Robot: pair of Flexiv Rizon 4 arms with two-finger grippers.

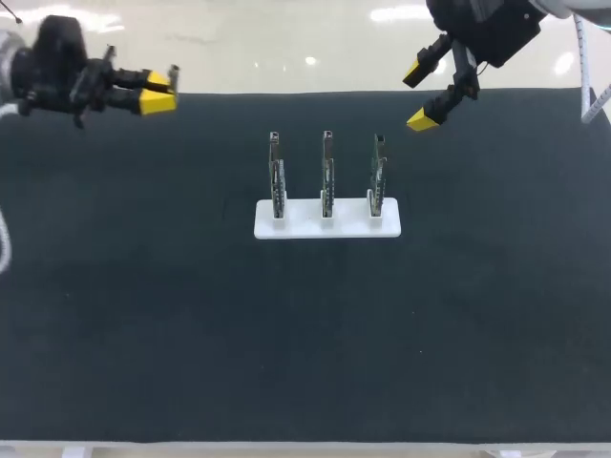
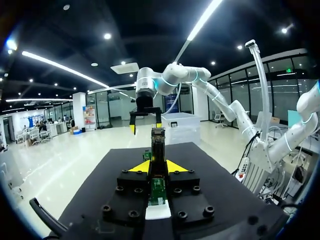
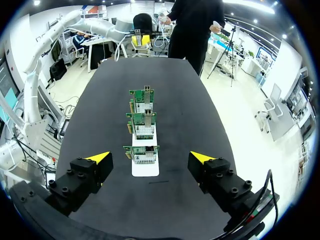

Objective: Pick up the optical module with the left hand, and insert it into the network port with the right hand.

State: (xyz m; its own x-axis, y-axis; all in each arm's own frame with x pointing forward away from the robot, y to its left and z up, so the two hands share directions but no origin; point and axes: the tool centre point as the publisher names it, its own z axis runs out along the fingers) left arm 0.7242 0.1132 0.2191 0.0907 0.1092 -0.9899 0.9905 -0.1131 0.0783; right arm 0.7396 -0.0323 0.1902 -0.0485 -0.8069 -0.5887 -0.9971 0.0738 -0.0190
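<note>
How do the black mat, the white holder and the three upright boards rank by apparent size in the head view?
1. black mat
2. white holder
3. left board, middle board, right board: these look alike, so I cannot rank them against each other.

Left pincer (image 1: 158, 93): over the worktop's (image 1: 143, 315) far edge, yellow tips close together, a thin grey optical module (image 1: 174, 76) at them.
Right pincer (image 1: 418, 95): over the same edge, yellow tips well apart, nothing between them.
Circuit boards (image 1: 327, 172): three upright in a row, between the pincers, nearer the right one.
White holder (image 1: 327, 221): under the boards.
</note>
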